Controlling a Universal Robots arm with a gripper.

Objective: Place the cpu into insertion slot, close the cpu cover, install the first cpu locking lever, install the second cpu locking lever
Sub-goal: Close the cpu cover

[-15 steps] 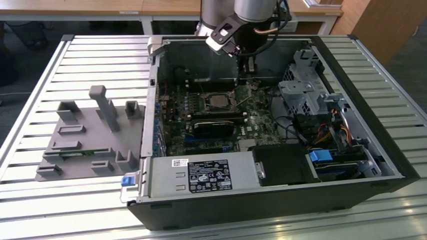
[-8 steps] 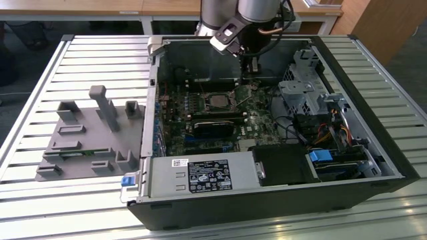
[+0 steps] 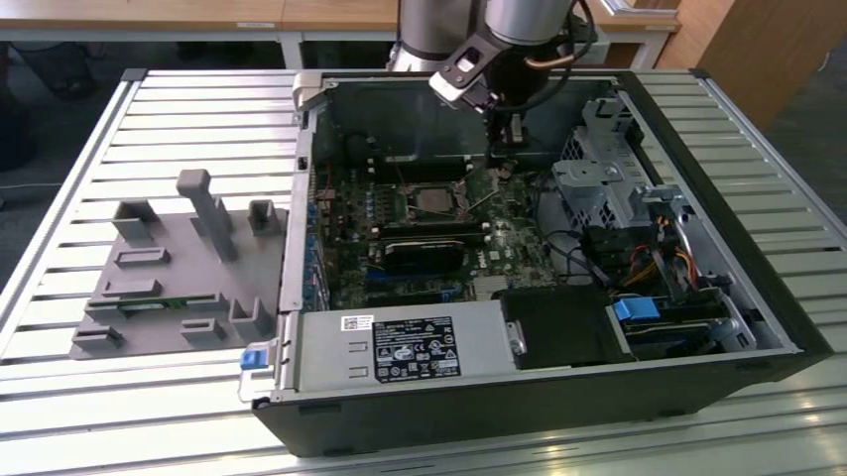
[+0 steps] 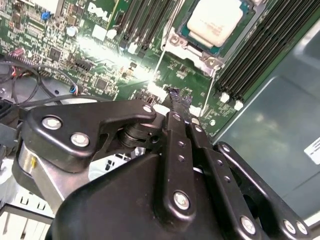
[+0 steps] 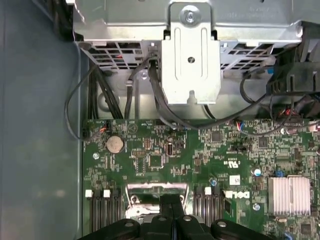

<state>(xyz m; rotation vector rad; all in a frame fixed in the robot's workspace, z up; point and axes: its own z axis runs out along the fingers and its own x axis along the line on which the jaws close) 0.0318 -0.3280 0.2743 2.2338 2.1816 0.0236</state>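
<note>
- Open black case (image 3: 781, 317) lies flat on a slatted metal bench (image 3: 212, 109); a grey moulded fixture (image 3: 159, 288) with upright posts sits on the exterior view's left, just beside the case.
- Inside the case, a labelled power supply (image 3: 397, 347) is at the near edge. A sheet-metal drive cage (image 3: 602, 183) stands on the exterior view's right, close beside the arm.
- First wrist view: black cables (image 5: 152, 85) loop from a folded steel bracket down onto the board. A round coin cell (image 5: 115, 144) and a finned silver heatsink (image 5: 289, 195) sit on it.
- Motherboard (image 4: 100, 65) is green and densely populated. Long black memory slots (image 4: 260, 50) run along both sides of the socket.
- cpu (image 4: 217, 20) has a flat silver-grey top and is seated in the socket.
- cpu cover (image 4: 192, 50), a thin silver frame, stands open, tilted up off the chip.
- Pincer (image 4: 179, 100) is black linkage with bright rivets and textured pads.
- Its tips are pressed together with nothing visible between them.
- The tips hang low over the board just beside the socket's edge, apart from the chip. I cannot tell if they touch the board.
- Exterior view puts the pincer (image 3: 501, 159) inside the case, between the socket and the drive cage.
</note>
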